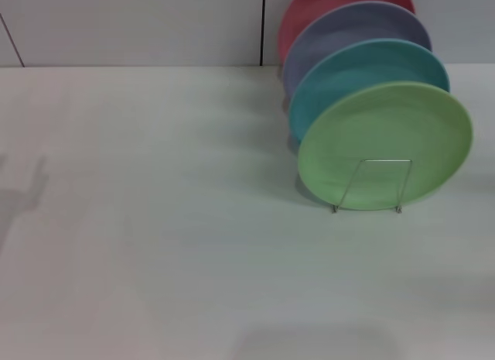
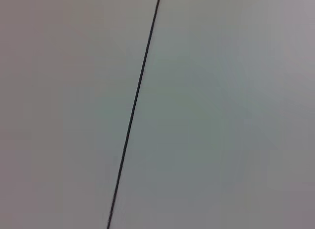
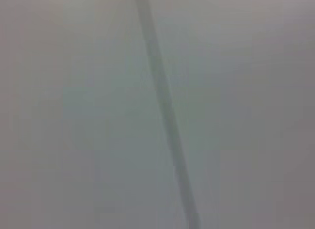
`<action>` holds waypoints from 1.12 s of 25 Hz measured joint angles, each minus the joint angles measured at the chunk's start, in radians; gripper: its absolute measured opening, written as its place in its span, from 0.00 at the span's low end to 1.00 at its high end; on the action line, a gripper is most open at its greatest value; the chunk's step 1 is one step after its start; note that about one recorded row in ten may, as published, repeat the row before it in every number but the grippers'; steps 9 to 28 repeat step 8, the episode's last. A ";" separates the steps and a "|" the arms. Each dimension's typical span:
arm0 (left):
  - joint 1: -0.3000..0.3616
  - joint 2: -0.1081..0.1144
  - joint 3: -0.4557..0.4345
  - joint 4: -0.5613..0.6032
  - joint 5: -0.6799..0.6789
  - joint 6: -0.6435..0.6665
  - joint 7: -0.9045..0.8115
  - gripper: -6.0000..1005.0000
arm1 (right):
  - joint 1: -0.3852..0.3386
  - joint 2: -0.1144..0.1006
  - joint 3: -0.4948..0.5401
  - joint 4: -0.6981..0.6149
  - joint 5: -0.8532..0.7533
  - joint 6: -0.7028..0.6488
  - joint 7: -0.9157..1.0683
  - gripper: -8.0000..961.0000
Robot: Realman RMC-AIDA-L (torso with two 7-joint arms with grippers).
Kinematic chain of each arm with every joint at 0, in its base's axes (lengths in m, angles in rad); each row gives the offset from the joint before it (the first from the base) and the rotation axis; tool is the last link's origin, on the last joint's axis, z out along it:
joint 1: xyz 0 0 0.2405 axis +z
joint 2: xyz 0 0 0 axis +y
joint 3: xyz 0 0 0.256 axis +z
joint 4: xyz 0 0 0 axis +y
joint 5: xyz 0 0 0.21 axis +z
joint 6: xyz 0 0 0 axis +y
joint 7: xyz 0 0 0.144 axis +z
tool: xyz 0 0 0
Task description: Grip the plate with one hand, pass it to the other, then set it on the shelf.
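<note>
In the head view the light green plate (image 1: 384, 143) stands on edge at the front of the chrome wire shelf (image 1: 370, 186), set apart from the plates behind it. A wire loop divider crosses its lower face. Neither gripper shows in any view. Both wrist views show only a plain pale surface with a dark line across it.
Behind the green plate stand a turquoise plate (image 1: 356, 73), a lavender plate (image 1: 340, 35) and a red plate (image 1: 309, 8), all on edge in the rack. The white table (image 1: 155, 221) stretches to the left and front. A pale wall (image 1: 131, 23) rises at the back.
</note>
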 joint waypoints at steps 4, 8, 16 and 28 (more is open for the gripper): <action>0.025 0.005 -0.009 -0.051 0.002 0.009 0.079 0.54 | -0.028 0.027 0.043 0.009 0.005 0.132 -0.018 0.48; 0.032 0.014 -0.012 -0.057 -0.004 0.028 0.087 0.54 | -0.039 0.042 0.092 0.040 0.006 0.177 -0.042 0.48; 0.032 0.014 -0.012 -0.057 -0.004 0.028 0.087 0.54 | -0.039 0.042 0.092 0.040 0.006 0.177 -0.042 0.48; 0.032 0.014 -0.012 -0.057 -0.004 0.028 0.087 0.54 | -0.039 0.042 0.092 0.040 0.006 0.177 -0.042 0.48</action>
